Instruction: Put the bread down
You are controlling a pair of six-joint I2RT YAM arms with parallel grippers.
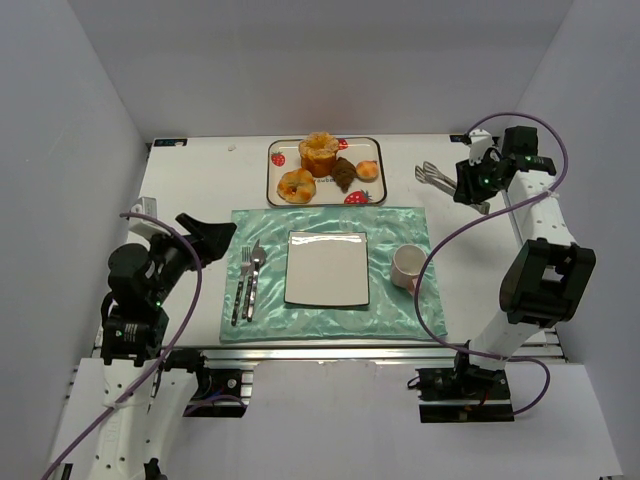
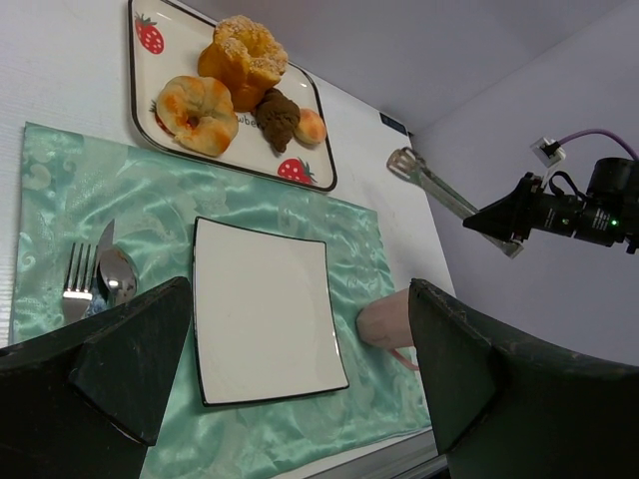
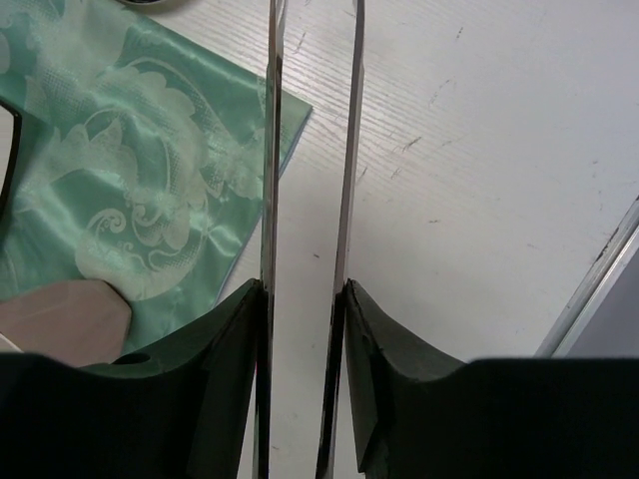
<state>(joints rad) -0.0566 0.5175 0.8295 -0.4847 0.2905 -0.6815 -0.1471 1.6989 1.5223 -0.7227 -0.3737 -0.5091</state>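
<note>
I am holding the right gripper point(image 3: 305, 299) clamped on a pair of metal tongs point(image 3: 347, 150). The wrist camera is showing both thin blades pinched between the dark fingers and running out over the white table point(image 1: 190, 190), past the far right corner of the green placemat point(image 2: 120, 210). In the top view that arm is sitting at the far right of the table, with the tong ends pointing left toward the tray.

I am keeping the left gripper point(image 2: 300, 299) spread wide with nothing between its fingers. It is hanging over the near left of the table and looking across the placemat.

On the placemat, a square white plate point(image 2: 265, 309) is lying in the middle. A fork point(image 2: 78, 279) and a spoon point(image 2: 118, 277) are lying just beside its left edge. A pale pink cup point(image 1: 408, 268) is sitting just to the plate's right; I cannot tell what it is holding.

Beyond the placemat, the strawberry-printed tray point(image 2: 180, 55) is carrying four items. A piece of food, dark brown and rough, is lying toward the tray's right half. It is touching the tall golden muffin point(image 2: 243, 55) behind it and the small orange bun point(image 2: 311, 127) on its right. A round swirled golden bun point(image 2: 198, 110) is taking up the tray's near left part.
</note>
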